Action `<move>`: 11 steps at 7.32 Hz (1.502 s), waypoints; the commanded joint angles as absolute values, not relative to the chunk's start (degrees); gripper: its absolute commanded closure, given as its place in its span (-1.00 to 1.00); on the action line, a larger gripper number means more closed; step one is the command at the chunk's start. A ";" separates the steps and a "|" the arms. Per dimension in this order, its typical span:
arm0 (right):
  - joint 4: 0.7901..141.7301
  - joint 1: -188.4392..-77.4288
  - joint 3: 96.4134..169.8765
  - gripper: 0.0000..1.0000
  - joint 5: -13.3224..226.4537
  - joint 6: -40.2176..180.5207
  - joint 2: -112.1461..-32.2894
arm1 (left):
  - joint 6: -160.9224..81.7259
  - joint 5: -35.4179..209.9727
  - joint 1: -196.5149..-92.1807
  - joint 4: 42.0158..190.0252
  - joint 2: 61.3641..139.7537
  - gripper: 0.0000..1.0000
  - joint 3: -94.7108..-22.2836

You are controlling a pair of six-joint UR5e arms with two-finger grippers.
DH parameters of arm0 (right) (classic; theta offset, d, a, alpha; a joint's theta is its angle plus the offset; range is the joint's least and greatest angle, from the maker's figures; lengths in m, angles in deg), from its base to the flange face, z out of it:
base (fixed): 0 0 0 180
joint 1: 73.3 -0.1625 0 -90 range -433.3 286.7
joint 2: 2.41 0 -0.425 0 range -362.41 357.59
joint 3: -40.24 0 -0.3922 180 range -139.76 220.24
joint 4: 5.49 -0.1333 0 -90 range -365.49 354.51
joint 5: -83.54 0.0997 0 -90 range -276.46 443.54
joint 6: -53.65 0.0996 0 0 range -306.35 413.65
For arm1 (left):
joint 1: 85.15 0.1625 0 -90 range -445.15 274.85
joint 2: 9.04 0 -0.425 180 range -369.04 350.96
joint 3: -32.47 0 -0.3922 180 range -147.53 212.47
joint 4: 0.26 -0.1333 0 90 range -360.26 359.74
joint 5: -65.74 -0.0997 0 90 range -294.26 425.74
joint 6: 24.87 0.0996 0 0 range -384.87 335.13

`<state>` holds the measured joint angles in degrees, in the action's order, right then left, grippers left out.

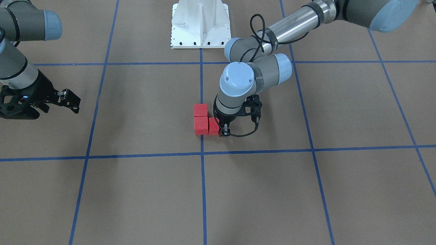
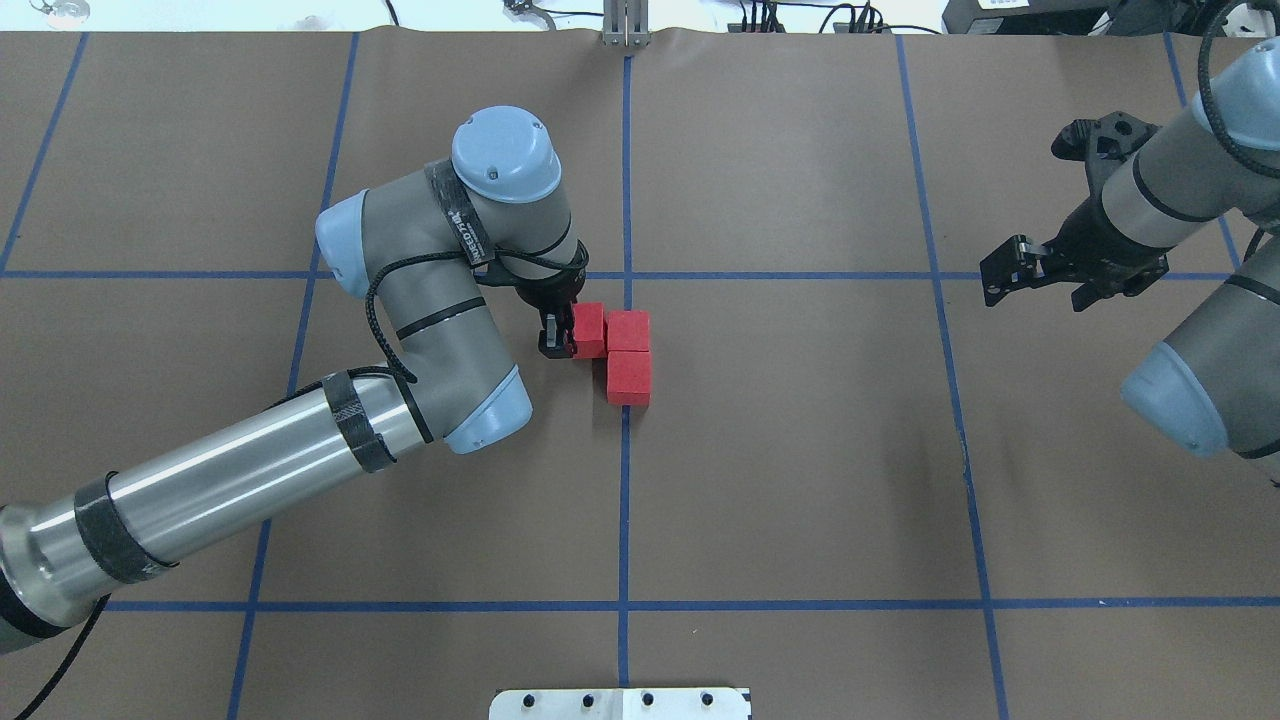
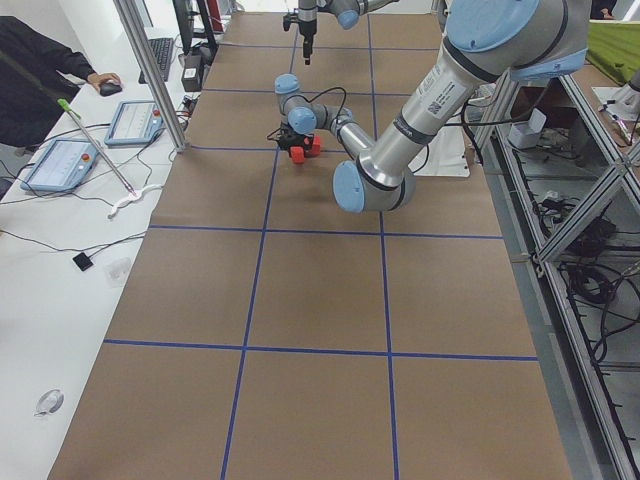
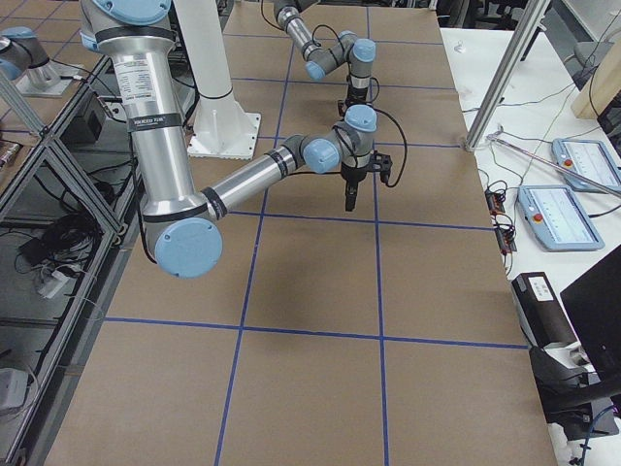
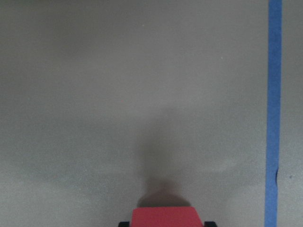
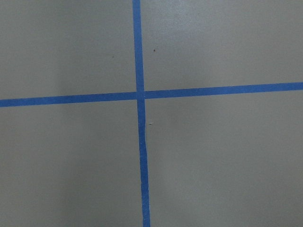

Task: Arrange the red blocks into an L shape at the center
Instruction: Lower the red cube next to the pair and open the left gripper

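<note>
Three red blocks lie at the center (image 2: pixel 700 420) of the brown surface, by the blue tape line. Two of them (image 2: pixel 628 330) (image 2: pixel 629 378) sit touching in a row on the line. The third red block (image 2: pixel 590 329) sits against the far one's left side, so the three make an L. They also show in the front view (image 1: pixel 200 109) (image 1: pixel 201 125) (image 1: pixel 213 126). My left gripper (image 2: pixel 572 336) is shut on the third block, low at the surface. The left wrist view shows this block (image 5: pixel 165 217) between the fingertips. My right gripper (image 2: pixel 1005 270) hangs open and empty, far right.
The white metal base (image 1: pixel 201 25) stands at the robot's edge of the table. My left arm's elbow (image 2: pixel 420 300) leans over the surface left of the blocks. The right wrist view shows only a blue tape crossing (image 6: pixel 139 94).
</note>
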<state>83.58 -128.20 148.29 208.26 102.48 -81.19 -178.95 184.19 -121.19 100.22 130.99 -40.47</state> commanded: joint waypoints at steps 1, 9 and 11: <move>83.37 -128.23 148.26 -1.00 208.26 102.52 -81.25 | -179.03 184.31 -121.10 100.20 130.97 1.00 -40.48; 83.37 -128.23 148.17 -1.00 208.26 102.52 -81.25 | -181.03 184.40 -120.57 100.20 130.89 -1.00 -40.48; 83.37 -128.23 148.26 -1.00 208.26 102.60 -81.25 | -181.31 184.40 -120.57 100.20 131.06 -1.00 -40.65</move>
